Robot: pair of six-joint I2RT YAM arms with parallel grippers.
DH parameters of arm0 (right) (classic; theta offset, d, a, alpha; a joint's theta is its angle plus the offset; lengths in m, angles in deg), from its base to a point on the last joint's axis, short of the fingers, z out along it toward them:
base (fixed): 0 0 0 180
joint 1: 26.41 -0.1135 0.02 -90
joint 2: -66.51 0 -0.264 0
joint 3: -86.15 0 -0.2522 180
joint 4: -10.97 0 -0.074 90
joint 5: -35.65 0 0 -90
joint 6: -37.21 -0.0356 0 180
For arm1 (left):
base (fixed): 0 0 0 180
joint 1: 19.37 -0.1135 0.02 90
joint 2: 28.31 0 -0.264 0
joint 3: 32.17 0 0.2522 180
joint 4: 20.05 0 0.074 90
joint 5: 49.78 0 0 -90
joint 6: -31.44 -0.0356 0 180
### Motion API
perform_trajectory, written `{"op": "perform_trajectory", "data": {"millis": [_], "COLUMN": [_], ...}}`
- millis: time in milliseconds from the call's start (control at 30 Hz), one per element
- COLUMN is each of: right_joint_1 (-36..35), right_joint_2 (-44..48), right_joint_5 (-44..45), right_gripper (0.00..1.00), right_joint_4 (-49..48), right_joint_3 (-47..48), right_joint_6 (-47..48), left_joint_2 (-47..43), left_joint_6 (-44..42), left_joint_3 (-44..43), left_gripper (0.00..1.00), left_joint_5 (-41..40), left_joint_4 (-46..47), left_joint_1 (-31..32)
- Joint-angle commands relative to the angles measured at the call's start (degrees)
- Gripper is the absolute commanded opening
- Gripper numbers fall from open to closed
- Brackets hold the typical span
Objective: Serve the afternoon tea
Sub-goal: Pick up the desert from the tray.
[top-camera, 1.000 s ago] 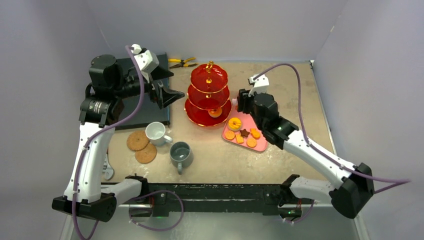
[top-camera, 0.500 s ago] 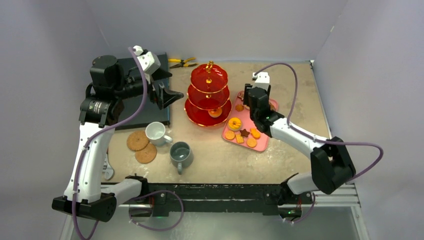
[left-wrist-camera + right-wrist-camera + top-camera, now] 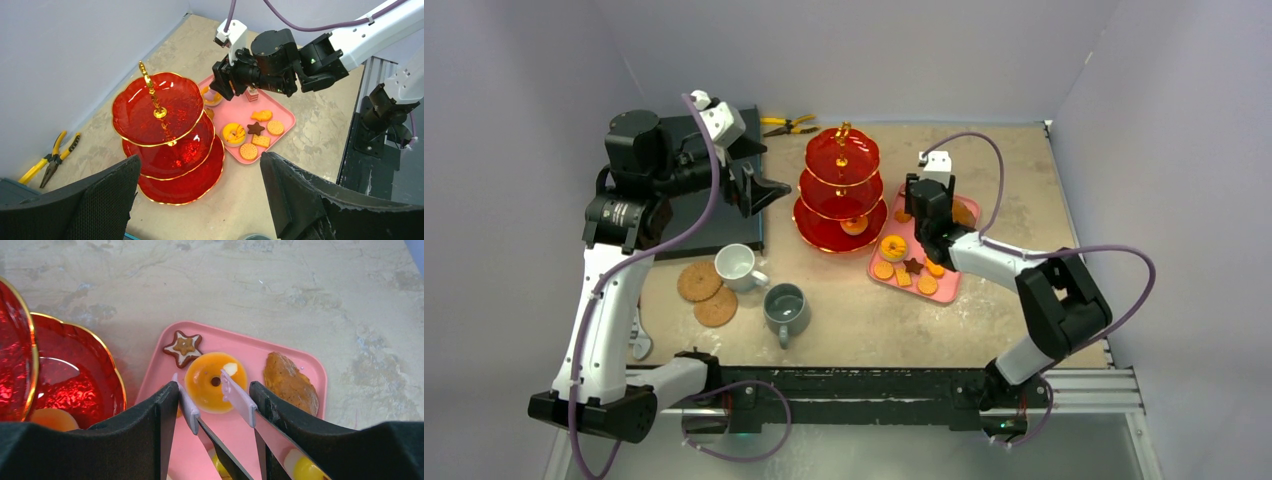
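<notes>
The red three-tier stand [image 3: 842,190] holds one orange pastry [image 3: 855,224] on its bottom tier. Right of it, a pink tray [image 3: 951,283] carries several biscuits and a yellow doughnut [image 3: 893,246]. My right gripper [image 3: 921,213] is shut on lilac tongs [image 3: 235,395] over the tray's far end. In the right wrist view, the open tong tips straddle an orange doughnut [image 3: 210,380], with a star biscuit [image 3: 184,347] and a brown pastry [image 3: 290,382] beside it. My left gripper [image 3: 769,170] is open and empty, left of the stand. The white mug [image 3: 737,265], grey mug [image 3: 785,308] and two cork coasters [image 3: 699,281] sit front left.
Yellow-handled pliers [image 3: 788,125] lie at the back, behind the stand. A flat dark slab [image 3: 709,215] lies under my left arm. Grey walls close the table on the left, back and right.
My right arm has folded in and lowered its gripper over the tray's far end, beside the stand. The left arm has not moved.
</notes>
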Motion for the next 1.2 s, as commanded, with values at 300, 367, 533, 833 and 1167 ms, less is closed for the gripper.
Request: {"op": "perform_trajectory", "data": {"millis": [300,367,533,833,1167], "right_joint_1": [1.0,1.1,1.3,1.6,2.1], "right_joint_2": [-3.2,-3.4,-3.3,-3.3,-5.1], "right_joint_5": [3.3,3.3,3.0,2.5,1.1], "right_gripper": [0.47,0.51,0.58,0.68,0.7], "right_joint_4": [-5.5,-5.5,-5.6,-5.9,-6.6], "right_joint_3": [1.0,1.0,0.9,0.6,1.1], "right_joint_6": [1.1,1.1,1.2,1.7,1.7], "left_joint_2": [0.5,0.5,0.6,0.6,0.5], "left_joint_6": [-0.3,-0.3,-0.3,0.1,0.1], "left_joint_3": [-1.4,-1.4,-1.4,-1.5,-1.3], "left_gripper": [0.9,0.9,0.9,0.9,0.9], "left_joint_5": [-0.3,-0.2,0.0,0.2,0.3], "left_joint_4": [1.6,1.6,1.7,1.9,2.1], "left_joint_1": [-0.1,0.0,-0.1,0.0,-0.1]}}
